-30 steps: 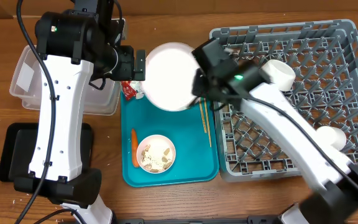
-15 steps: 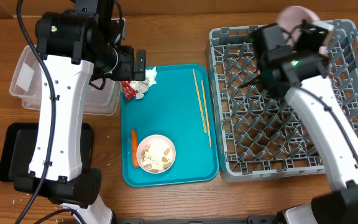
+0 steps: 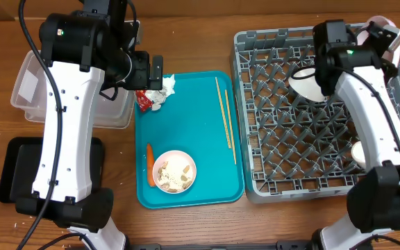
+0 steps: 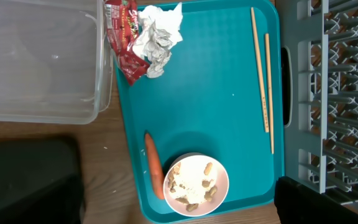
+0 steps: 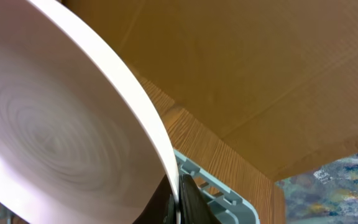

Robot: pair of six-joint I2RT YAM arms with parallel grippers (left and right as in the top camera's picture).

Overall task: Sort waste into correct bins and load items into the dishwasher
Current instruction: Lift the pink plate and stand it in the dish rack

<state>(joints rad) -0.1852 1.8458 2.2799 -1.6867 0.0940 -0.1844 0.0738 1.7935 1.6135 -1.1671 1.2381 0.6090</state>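
My right gripper (image 3: 379, 38) is shut on the rim of the large white-pinkish plate (image 3: 389, 31), held on edge over the far right corner of the grey dish rack (image 3: 283, 139). The right wrist view shows the jaws (image 5: 178, 202) pinching the plate (image 5: 55, 124). My left gripper (image 3: 155, 71) hangs open and empty above the red wrapper (image 3: 143, 101) and crumpled paper (image 3: 162, 89). The carrot piece (image 4: 154, 165), a small bowl of crumbly scraps (image 4: 194, 185) and the chopsticks (image 4: 263, 74) lie on the teal tray (image 3: 193, 118).
The clear tub (image 3: 26, 90) sits at the far left with the black tray (image 3: 12, 173) in front of it. A white cup (image 3: 307, 82) lies in the rack near the back. Another white dish (image 3: 358, 151) sits by the rack's right side.
My right arm carried the plate from above the teal tray to the rack's far right corner and turned it on edge. The left arm has not moved.
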